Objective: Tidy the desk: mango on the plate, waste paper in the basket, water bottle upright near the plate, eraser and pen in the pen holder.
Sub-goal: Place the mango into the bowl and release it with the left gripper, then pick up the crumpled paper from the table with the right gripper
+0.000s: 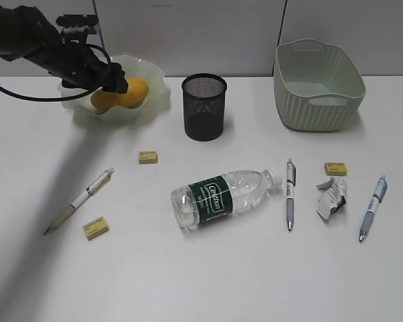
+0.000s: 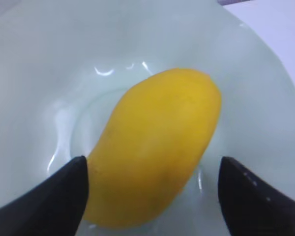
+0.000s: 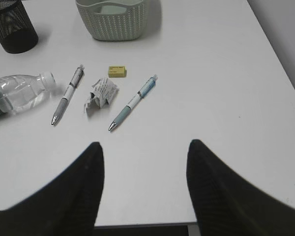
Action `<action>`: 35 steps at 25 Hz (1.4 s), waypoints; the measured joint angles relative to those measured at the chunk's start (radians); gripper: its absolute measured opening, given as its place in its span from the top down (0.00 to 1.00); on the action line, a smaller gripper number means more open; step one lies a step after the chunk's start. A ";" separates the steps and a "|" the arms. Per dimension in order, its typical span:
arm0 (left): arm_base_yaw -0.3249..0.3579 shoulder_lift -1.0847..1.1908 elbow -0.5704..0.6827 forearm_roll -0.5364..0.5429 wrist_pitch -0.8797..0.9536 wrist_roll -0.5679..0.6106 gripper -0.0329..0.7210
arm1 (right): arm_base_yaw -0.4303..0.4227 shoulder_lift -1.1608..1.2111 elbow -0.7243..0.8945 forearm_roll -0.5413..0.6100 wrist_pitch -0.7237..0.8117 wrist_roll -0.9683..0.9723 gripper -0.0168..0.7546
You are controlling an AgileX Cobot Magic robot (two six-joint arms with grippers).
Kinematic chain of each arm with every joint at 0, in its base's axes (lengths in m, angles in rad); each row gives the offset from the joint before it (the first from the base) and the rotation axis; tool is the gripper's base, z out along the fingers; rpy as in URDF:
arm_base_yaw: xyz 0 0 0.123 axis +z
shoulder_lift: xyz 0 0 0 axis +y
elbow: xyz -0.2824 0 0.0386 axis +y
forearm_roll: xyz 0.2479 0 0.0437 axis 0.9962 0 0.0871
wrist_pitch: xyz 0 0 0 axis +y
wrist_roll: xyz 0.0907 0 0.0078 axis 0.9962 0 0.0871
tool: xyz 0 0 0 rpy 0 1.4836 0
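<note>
I am on the mango step: the smooth yellow-orange mango (image 2: 155,147) lies inside the pale green wavy-rimmed plate (image 1: 154,77), and my left gripper (image 2: 152,189) sits around it with its jaws spread wide and not pinching the fruit, so I think it is let go. My right gripper (image 3: 143,184) waits over the white table (image 3: 226,98) with its jaws apart and nothing in them. Next I should lift the left arm clear, then pick up the crumpled white waste paper (image 3: 101,93) for the sage-green woven-look basket (image 3: 115,19).
</note>
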 joint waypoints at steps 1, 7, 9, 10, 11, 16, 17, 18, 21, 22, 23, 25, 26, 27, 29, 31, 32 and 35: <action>0.000 -0.015 0.000 0.000 0.012 0.000 0.13 | 0.000 0.000 0.000 0.000 0.000 0.000 0.41; 0.000 -0.145 0.000 0.001 0.203 0.000 0.17 | 0.000 0.000 0.000 0.000 0.000 0.000 0.41; 0.000 -0.187 0.000 0.003 0.318 0.000 0.20 | 0.000 0.000 0.000 0.000 0.000 0.000 0.41; 0.000 -0.203 0.000 0.004 0.380 0.000 0.21 | 0.000 0.000 0.000 0.000 0.000 0.000 0.41; 0.000 -0.220 0.000 0.005 0.432 0.000 0.22 | 0.000 0.000 0.000 0.000 0.000 0.000 0.41; 0.000 -0.284 -0.001 0.037 0.692 -0.042 0.24 | 0.000 0.000 0.000 0.000 0.000 0.000 0.41; 0.000 -0.295 -0.001 0.057 0.727 -0.071 0.25 | 0.000 0.000 0.000 0.000 0.000 0.000 0.41; 0.000 -0.304 -0.001 0.078 0.746 -0.096 0.25 | 0.000 0.000 0.000 0.000 0.000 0.000 0.41; 0.000 -0.335 0.001 0.151 0.767 -0.185 0.28 | 0.000 0.000 0.000 0.000 0.000 0.000 0.41; 0.000 -0.352 0.009 0.170 0.767 -0.212 0.29 | 0.000 0.000 0.000 0.000 0.000 0.000 0.41; 0.000 -0.375 0.020 0.181 0.768 -0.229 0.29 | 0.000 0.000 0.000 0.000 0.000 0.000 0.41; 0.000 -0.424 0.042 0.186 0.769 -0.243 0.30 | 0.000 0.000 0.000 0.000 0.000 0.000 0.41; 0.000 -0.453 0.056 0.187 0.769 -0.247 0.30 | 0.000 0.000 0.000 0.000 0.000 0.000 0.41; 0.000 -0.480 0.074 0.187 0.769 -0.248 0.30 | 0.000 0.000 0.000 0.000 0.000 0.000 0.41; 0.000 -0.548 0.114 0.187 0.769 -0.250 0.30 | 0.000 0.000 0.000 0.000 0.000 0.000 0.41; 0.000 -0.615 0.168 0.187 0.769 -0.250 0.30 | 0.000 0.000 0.000 0.000 0.000 0.000 0.41; 0.000 -0.652 0.204 0.187 0.769 -0.250 0.30 | 0.000 0.000 0.000 0.000 0.000 0.000 0.41; 0.000 -0.766 0.325 0.187 0.770 -0.250 0.30 | 0.000 0.000 0.000 0.000 0.000 0.000 0.41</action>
